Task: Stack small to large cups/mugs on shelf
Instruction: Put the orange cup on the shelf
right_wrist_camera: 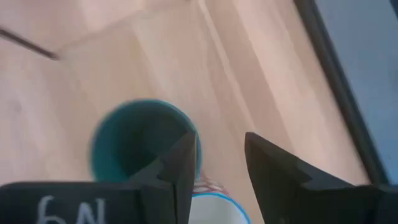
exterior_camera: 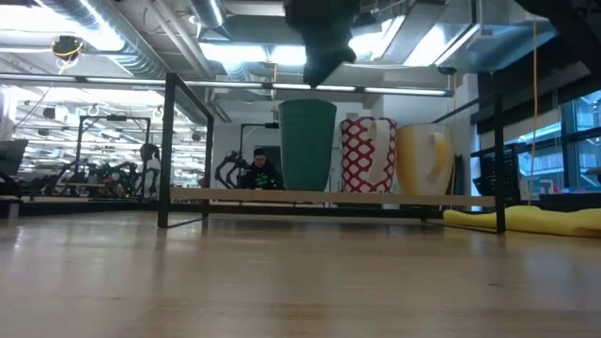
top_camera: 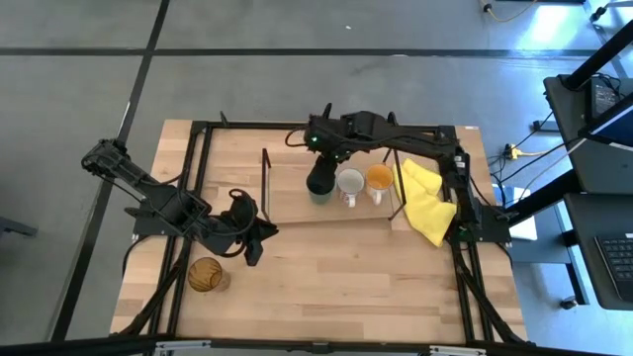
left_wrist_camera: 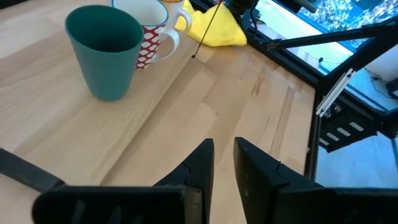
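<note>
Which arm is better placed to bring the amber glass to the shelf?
The left. Its gripper is beside the amber glass on the table's near left, while the right gripper hangs above the green cup on the shelf.

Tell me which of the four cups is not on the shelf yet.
The amber glass tumbler. It stands alone on the table near the left gripper, while the green cup, patterned mug and orange-inside mug line the shelf.
</note>
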`<state>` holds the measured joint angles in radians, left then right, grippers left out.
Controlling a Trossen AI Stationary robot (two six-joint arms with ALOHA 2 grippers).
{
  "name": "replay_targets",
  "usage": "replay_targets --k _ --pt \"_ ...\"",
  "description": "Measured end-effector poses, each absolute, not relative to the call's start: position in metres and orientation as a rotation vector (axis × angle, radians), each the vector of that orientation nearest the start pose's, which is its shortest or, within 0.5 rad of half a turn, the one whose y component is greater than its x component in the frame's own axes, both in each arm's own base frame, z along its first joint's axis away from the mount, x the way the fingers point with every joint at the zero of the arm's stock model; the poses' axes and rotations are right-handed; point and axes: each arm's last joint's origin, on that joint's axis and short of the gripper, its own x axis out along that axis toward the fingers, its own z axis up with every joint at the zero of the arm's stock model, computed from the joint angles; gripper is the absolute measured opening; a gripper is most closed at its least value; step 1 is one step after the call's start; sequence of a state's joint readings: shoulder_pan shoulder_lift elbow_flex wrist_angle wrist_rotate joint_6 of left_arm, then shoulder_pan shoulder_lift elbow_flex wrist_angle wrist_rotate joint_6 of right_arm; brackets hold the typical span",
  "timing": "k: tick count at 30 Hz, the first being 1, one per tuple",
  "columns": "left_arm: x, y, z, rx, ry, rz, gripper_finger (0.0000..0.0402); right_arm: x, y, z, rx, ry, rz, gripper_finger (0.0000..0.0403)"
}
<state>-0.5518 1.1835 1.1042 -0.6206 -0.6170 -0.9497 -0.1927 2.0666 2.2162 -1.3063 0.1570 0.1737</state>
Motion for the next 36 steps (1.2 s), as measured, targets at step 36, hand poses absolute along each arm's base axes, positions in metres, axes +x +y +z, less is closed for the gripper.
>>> replay_targets --k 36 --pt "0.146 -0.155 0.367 -0.179 1.482 -0.047 0.0047 0.311 0.075 0.466 0.047 0.716 -0.146 0.0139"
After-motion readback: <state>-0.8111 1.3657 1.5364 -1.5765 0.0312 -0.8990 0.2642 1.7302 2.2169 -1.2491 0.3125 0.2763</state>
